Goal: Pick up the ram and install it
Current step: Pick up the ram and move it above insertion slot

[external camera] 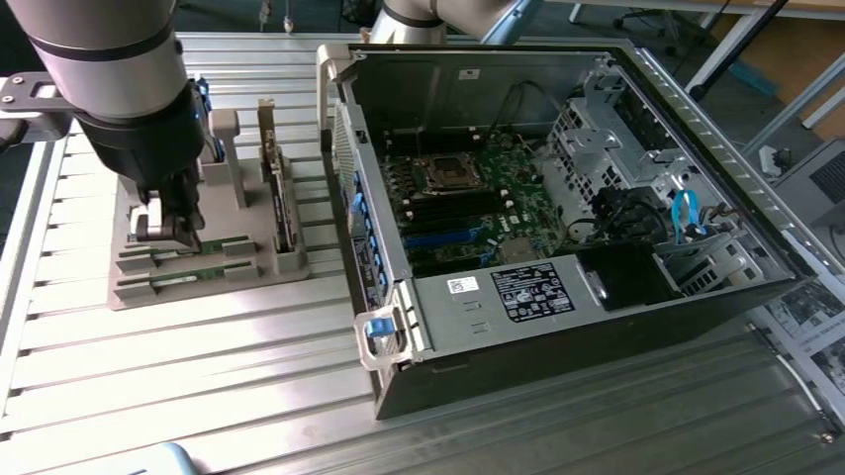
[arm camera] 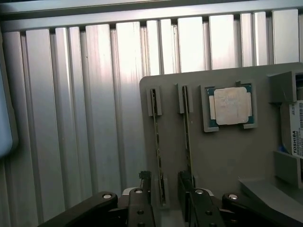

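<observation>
Ram point(arm camera: 157, 142) stands on edge between the spread jaws of the gripper point(arm camera: 164, 193), unpinched, slotted in a grey holder point(arm camera: 222, 161) on the worktop point(arm camera: 94, 118). It is probably light, stiff, thin and fragile, best pinched gently across its flat faces.

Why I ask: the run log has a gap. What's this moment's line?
stage: at ram pickup | gripper: open, astride ram | ram: on edge in holder, not gripped | case: open

strong glare whitens the slatted table point(external camera: 198, 336).
</observation>
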### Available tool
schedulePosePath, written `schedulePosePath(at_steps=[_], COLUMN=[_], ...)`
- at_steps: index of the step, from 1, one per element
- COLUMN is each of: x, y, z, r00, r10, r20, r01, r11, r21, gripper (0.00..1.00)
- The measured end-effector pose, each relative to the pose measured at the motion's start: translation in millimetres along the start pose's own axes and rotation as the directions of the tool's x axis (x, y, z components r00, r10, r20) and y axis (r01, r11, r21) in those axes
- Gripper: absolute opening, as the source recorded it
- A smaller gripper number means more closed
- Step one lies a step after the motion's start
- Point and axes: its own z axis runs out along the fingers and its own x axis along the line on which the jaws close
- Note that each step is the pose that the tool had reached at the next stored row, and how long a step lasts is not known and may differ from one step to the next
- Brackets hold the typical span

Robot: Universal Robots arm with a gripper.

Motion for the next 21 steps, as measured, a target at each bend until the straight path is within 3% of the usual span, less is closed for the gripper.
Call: schedulePosePath(at_steps=[21], x=[4.6], y=[4.1], z=[8.8], r00=[1.0], r10=[-0.001], r20=[0.0001], r01=[0.001], r11=[1.0], r21=[0.0001], gripper=[0.36])
